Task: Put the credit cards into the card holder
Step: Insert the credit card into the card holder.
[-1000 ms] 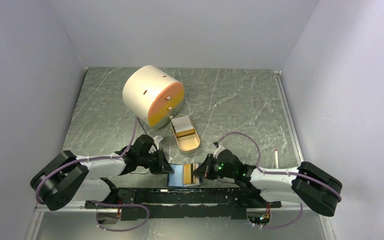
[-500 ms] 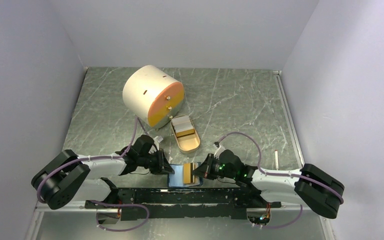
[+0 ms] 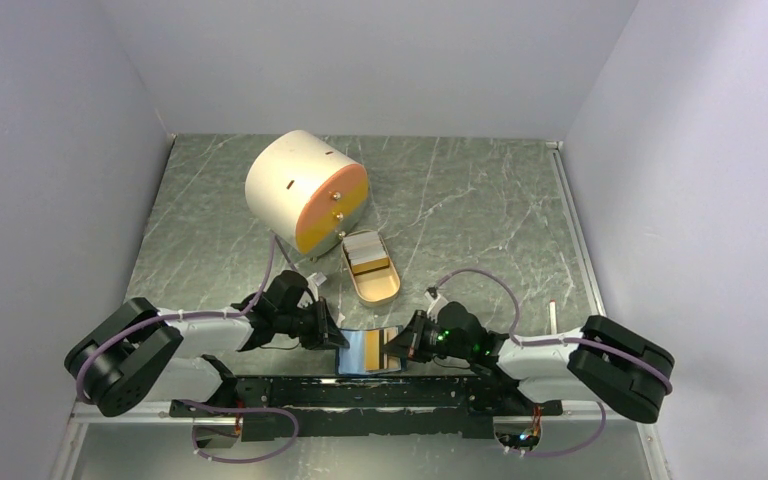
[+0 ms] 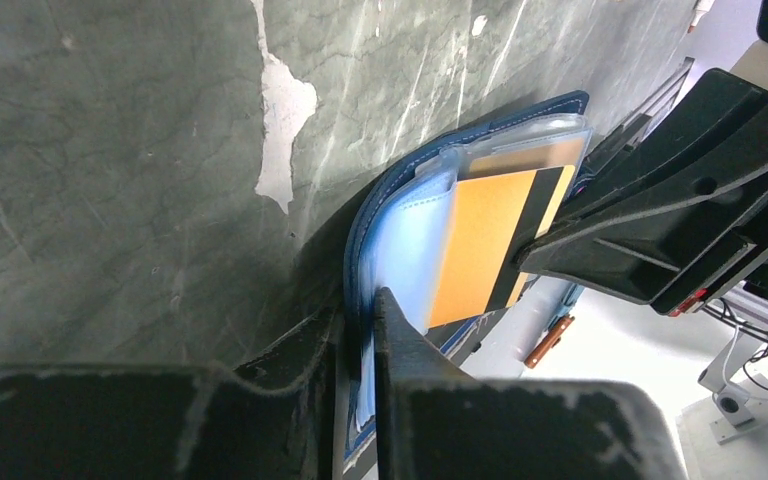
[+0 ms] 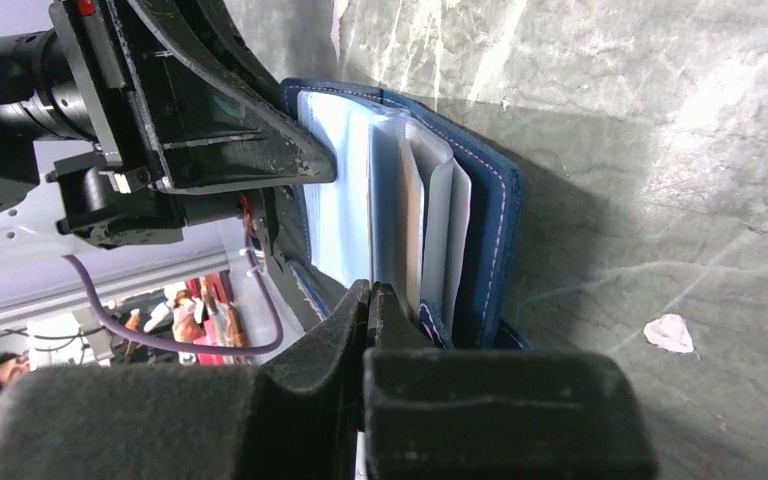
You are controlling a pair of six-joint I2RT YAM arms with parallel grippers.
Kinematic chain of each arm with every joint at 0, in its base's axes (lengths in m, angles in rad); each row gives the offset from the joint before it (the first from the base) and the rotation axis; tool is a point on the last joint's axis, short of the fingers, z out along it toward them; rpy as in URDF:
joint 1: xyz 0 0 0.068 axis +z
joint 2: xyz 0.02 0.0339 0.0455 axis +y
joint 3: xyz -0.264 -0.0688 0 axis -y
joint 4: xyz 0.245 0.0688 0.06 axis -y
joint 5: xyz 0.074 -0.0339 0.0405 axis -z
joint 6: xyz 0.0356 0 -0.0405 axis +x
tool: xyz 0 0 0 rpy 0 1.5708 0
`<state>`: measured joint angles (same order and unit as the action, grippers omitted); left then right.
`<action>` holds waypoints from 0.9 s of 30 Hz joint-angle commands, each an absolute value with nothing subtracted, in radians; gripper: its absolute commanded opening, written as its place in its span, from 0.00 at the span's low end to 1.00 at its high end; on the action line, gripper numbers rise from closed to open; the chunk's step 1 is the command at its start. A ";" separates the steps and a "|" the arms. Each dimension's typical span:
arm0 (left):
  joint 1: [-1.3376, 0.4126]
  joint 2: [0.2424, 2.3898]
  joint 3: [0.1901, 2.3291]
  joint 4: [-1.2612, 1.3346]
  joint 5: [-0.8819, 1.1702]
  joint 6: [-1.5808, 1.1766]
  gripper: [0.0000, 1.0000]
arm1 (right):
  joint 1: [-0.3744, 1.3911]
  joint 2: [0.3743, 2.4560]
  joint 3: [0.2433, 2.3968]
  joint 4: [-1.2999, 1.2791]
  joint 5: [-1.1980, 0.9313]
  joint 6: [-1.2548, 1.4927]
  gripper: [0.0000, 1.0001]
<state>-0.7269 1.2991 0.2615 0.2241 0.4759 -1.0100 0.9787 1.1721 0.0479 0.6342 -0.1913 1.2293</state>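
Grey-walled booth, green marbled counter [image 3: 460, 210]. At near edge btwn the arms, card holder [image 3: 365, 352]: dark blue outside, lt blue inside w/ tan strip, open & bowed. Left pincer [image 3: 334, 338] pinches its left cover; right pincer [image 3: 393, 347] pressed together at its pockets. Whitish credit cards [image 3: 364, 250] lie in tan dish [image 3: 382, 292] just behind; cream cylinder [image 3: 300, 185] beyond.
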 commanded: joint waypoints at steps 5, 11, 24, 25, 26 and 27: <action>-0.725 1.290 0.258 0.245 0.503 -1.011 0.28 | 0.986 1.216 0.053 0.686 -0.211 1.222 0.00; -0.724 1.260 0.251 0.259 0.514 -1.028 0.31 | 0.986 1.276 0.071 0.696 -0.229 1.203 0.00; -0.724 1.289 0.226 0.340 0.550 -1.058 0.30 | 1.041 1.337 0.128 0.590 -0.148 1.218 0.21; -0.725 1.287 0.226 0.340 0.552 -1.060 0.30 | 1.046 1.334 0.134 0.571 -0.141 1.219 0.23; -0.724 1.283 0.226 0.339 0.552 -1.060 0.30 | 1.052 1.326 0.140 0.552 -0.131 1.221 0.25; -0.725 1.278 0.225 0.337 0.554 -1.062 0.30 | 1.057 1.315 0.146 0.526 -0.119 1.224 0.29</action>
<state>-0.7269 1.2831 0.2367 0.2890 0.5243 -1.0512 1.0332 1.3331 0.1230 0.6376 -0.1791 1.2179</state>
